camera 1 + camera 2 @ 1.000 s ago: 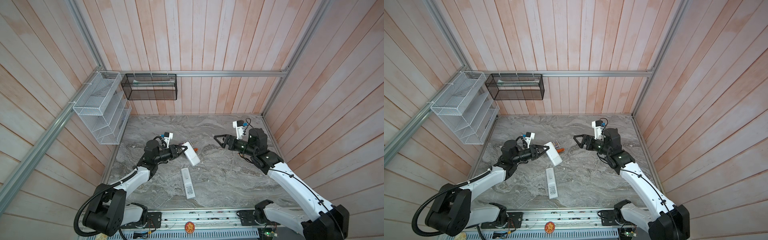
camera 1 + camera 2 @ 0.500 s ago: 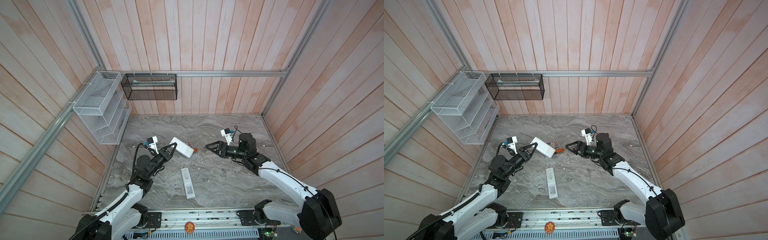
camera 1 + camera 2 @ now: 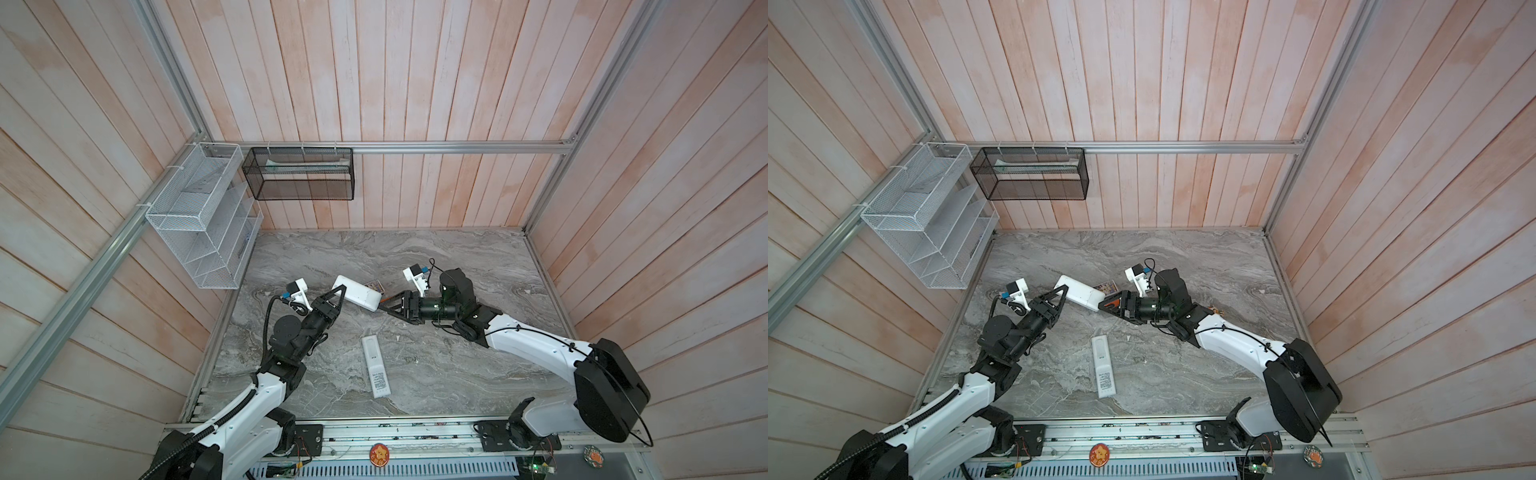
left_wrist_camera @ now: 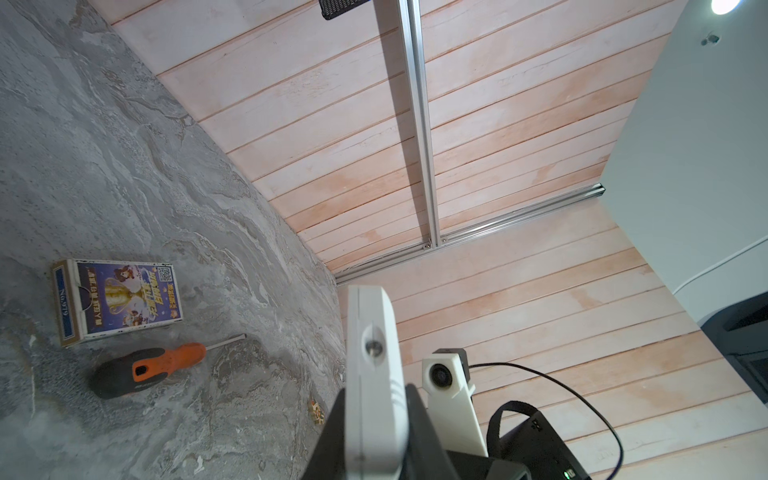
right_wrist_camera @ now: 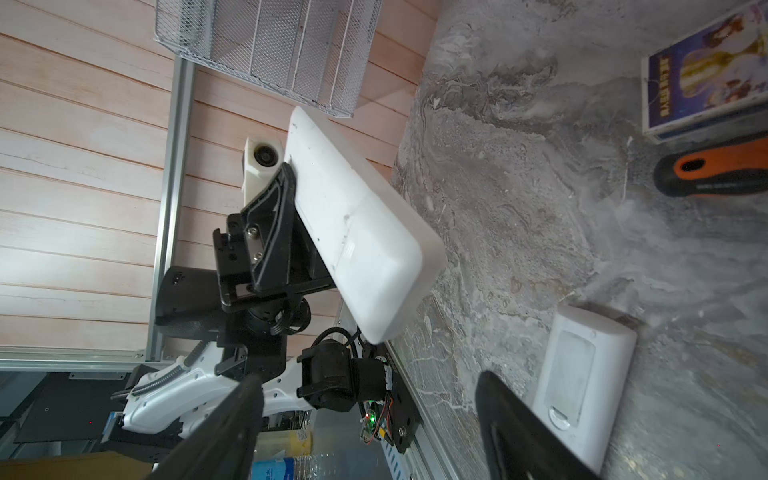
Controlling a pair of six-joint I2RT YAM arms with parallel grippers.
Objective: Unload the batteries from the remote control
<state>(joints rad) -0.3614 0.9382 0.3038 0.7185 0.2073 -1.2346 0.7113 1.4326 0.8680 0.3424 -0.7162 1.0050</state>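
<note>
Your right claw (image 3: 386,308) has moved in beside the free end of the white remote (image 3: 358,294), with its jaws narrower but still apart. Your left claw (image 3: 338,291) clamps the remote's other end, off the table. The right wrist view shows the remote's back cover in place, hiding the batteries. The left wrist view shows the remote only edge-on.

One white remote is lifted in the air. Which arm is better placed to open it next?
Right, probably. The left gripper is shut on the lifted remote, so it is busy. The right gripper is open and empty, facing the remote's free end.
</note>
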